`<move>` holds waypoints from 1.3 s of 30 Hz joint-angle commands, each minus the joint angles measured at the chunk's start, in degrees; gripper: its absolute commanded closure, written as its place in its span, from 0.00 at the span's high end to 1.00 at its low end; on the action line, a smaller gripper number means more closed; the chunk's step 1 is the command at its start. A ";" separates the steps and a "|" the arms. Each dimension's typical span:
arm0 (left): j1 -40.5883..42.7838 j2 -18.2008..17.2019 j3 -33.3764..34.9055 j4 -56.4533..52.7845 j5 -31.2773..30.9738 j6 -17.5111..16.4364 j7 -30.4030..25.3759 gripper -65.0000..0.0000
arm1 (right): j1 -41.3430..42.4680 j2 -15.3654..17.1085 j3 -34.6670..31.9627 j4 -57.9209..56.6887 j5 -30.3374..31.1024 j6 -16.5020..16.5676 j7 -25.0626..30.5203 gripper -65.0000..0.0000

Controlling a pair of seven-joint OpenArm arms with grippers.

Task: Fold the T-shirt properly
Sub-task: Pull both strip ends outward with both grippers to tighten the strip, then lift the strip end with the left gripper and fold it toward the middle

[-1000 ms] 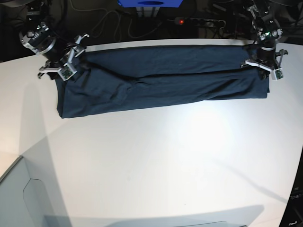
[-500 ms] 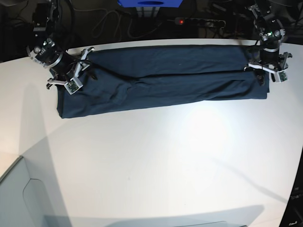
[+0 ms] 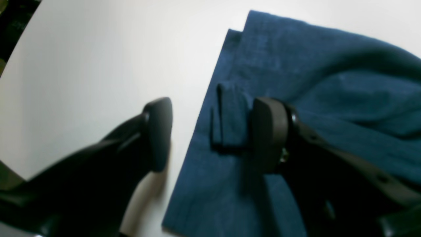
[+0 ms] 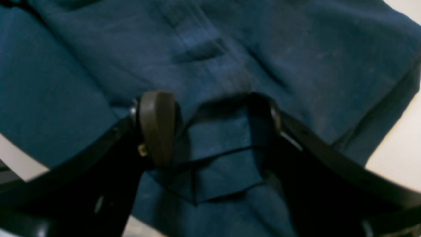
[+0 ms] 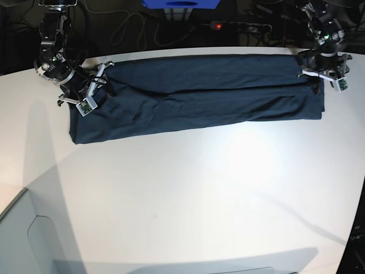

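Item: T-shirt (image 5: 194, 94), dark navy, lying as a long folded band across the far part of the white table (image 5: 188, 194), running from about 9 o'clock to 3 o'clock in the base view, with a lengthwise crease along its middle and some wrinkling toward the 9 o'clock end. Left gripper (image 5: 325, 77) is sitting at the band's 3 o'clock end; in its wrist view the left gripper (image 3: 210, 135) is showing its fingers spread wide, one pad over bare table, the other over the cloth, with a small raised pleat of fabric standing between them and clamped by neither. Right gripper (image 5: 91, 91) is sitting at the 9 o'clock end, over the shirt's far corner; in its wrist view the right gripper (image 4: 210, 131) is holding its fingers apart, straddling a raised fold of cloth; whether the pads are touching that fold is unclear.
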 commanded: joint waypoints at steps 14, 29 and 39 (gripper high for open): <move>0.14 -0.62 -0.02 -4.10 -2.68 0.16 -1.24 0.56 | 0.14 0.59 0.04 0.54 -0.01 0.24 -0.38 0.52; 1.20 -0.62 4.73 -0.68 -5.05 0.16 -1.33 0.00 | 0.14 0.59 0.13 0.62 -0.01 0.24 -0.38 0.52; 4.98 6.76 12.73 19.37 -2.68 0.16 -1.07 0.00 | 0.14 0.23 0.13 0.62 -0.01 0.24 -0.38 0.52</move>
